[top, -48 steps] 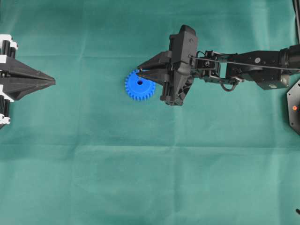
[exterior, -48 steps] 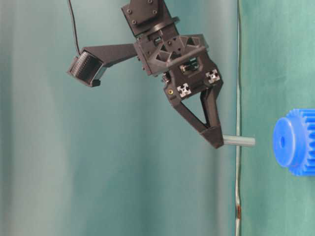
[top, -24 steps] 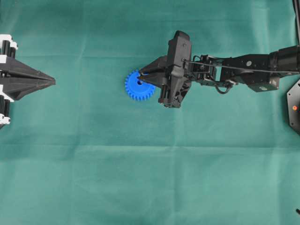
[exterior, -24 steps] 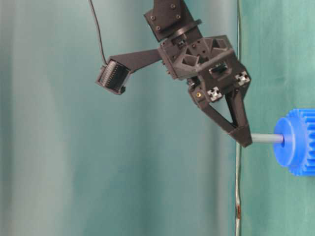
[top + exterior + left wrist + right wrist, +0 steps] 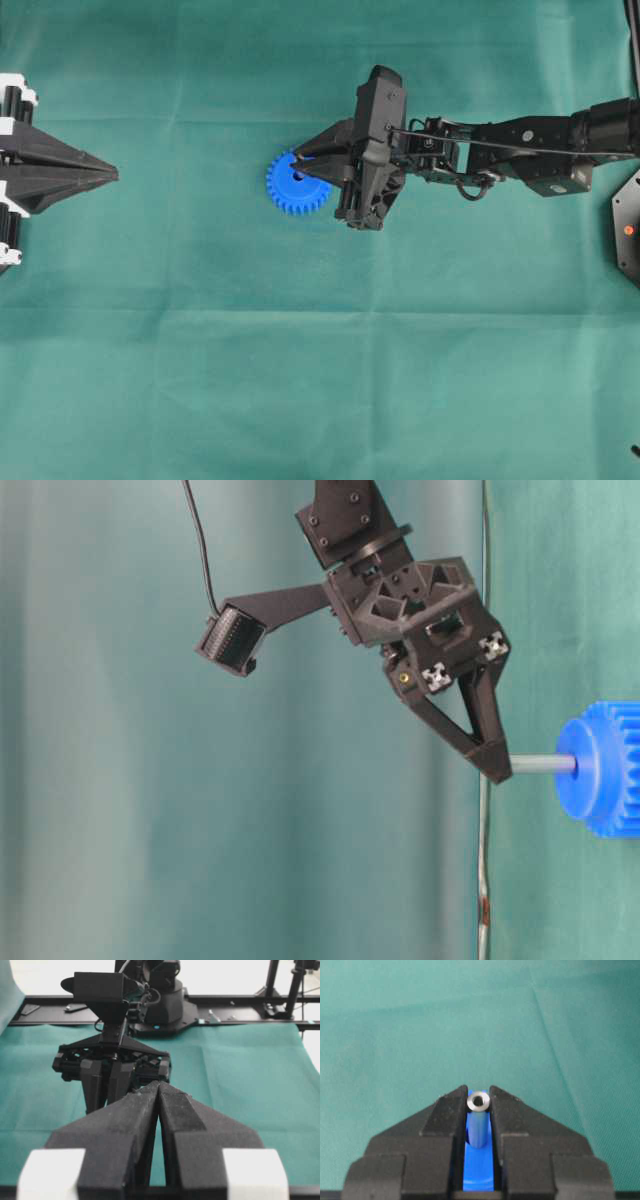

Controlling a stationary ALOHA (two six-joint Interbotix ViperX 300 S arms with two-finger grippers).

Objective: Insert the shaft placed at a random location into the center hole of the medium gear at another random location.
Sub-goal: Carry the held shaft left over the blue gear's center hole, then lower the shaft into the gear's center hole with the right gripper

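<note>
Pinching the shaft (image 5: 543, 764) at its fingertips, the right gripper (image 5: 495, 765) has its jaws drawn narrow around the pin, one finger on either side, as the right wrist view shows with the shaft's shiny round end (image 5: 478, 1101) sitting between the two black pads. In the table-level view the shaft's far end meets the raised hub of the medium gear (image 5: 603, 769) right at the middle, where the center hole lies; the hole itself is covered by the pin there, so how deep the tip sits cannot be told. From overhead the gear (image 5: 296, 184) rests on the green cloth (image 5: 300, 350) with the right gripper's tips (image 5: 297, 167) over its upper middle, hiding the pin. The gear is cut off by the right edge of the table-level view. The left gripper (image 5: 112, 174) sits well apart at the left edge, fingers pressed together and holding nothing.
</note>
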